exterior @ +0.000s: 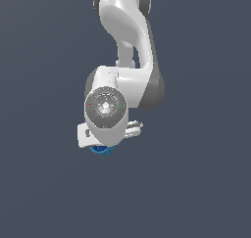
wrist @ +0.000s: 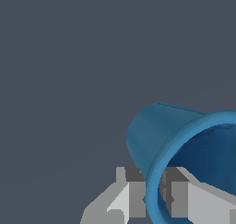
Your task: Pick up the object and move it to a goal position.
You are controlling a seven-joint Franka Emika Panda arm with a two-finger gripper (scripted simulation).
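The gripper (wrist: 154, 197) pinches the blue cup (wrist: 184, 140) by its rim, one jaw inside, one outside; plain grey ground (wrist: 69, 57) all around.

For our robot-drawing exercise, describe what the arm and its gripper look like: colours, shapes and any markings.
The glossy white arm has rounded links and dark grey joint bands. Its round grey end cap carries concentric rings with small red and green dots. The white gripper has blocky pale grey fingers.
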